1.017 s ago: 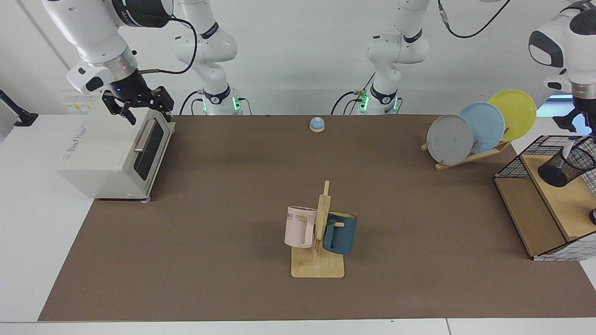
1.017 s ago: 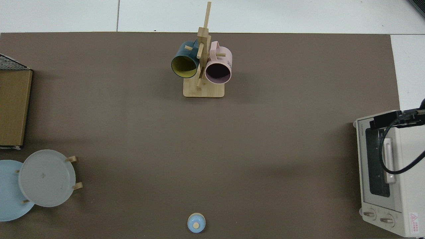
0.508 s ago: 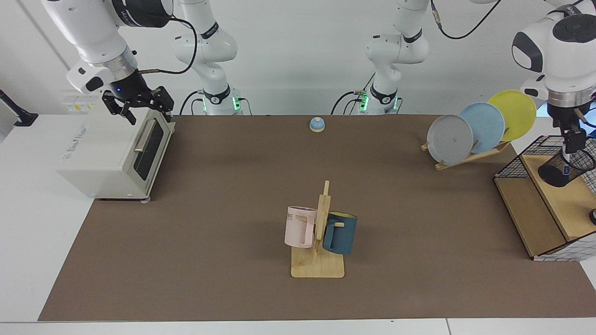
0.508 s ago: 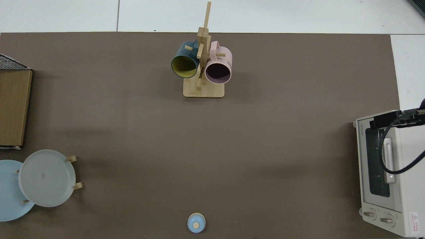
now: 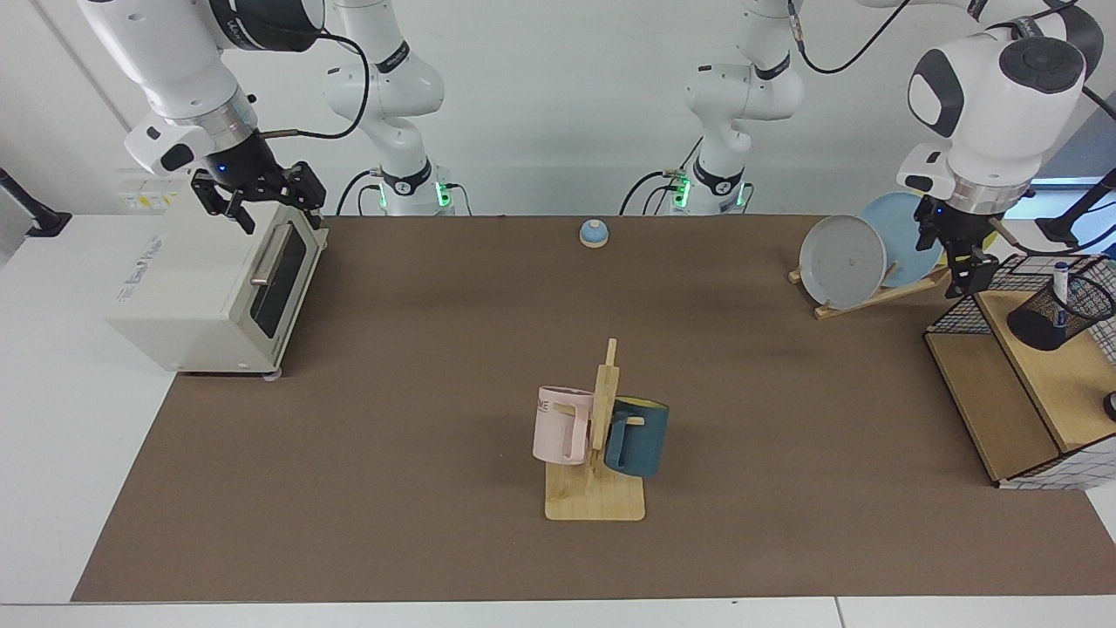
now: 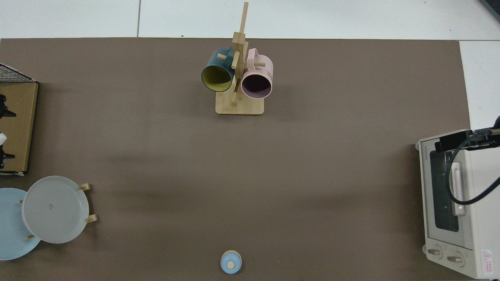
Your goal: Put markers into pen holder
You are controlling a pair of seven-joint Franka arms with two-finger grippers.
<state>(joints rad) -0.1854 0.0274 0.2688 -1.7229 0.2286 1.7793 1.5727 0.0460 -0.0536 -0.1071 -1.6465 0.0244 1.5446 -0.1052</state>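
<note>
Two mugs, one pink (image 5: 558,425) and one dark blue (image 5: 641,436), are hanging on the wooden mug rack (image 5: 595,501), which is standing nearest me on the counter (image 5: 392,436). I am taking my bearings from that rack.

Out to the left arm's side of the mug rack and a little beyond it, a wooden shelf (image 5: 994,410) with a wire-grid frame is sitting at the edge of the counter. The pen holder (image 5: 1046,324) is resting on the shelf's upper board. The marker (image 5: 1060,283) is standing inside the holder with its dark cap poking above the rim, so to my eye the task is looking done. The holder is leaning a touch, and I would watch that.

Further from the mug rack on that side, the left claw (image 5: 963,262) is hanging above the wire frame, apart from the holder and carrying nothing I can see. It is wide open. It is hanging in free air above the shelf's edge, so I would guess that going upward is its safest way out.

On the opposite side of the mug rack and further back, the right claw (image 5: 261,196) is waiting just above the toaster oven (image 5: 192,288), spread wide and empty. I reckon it is parked there to keep out of the way.

Straight beyond the mug rack, a small blue bell (image 5: 594,232) is sitting near the far edge. The broad stretch of counter between them is giving either arm plenty of room.
</note>
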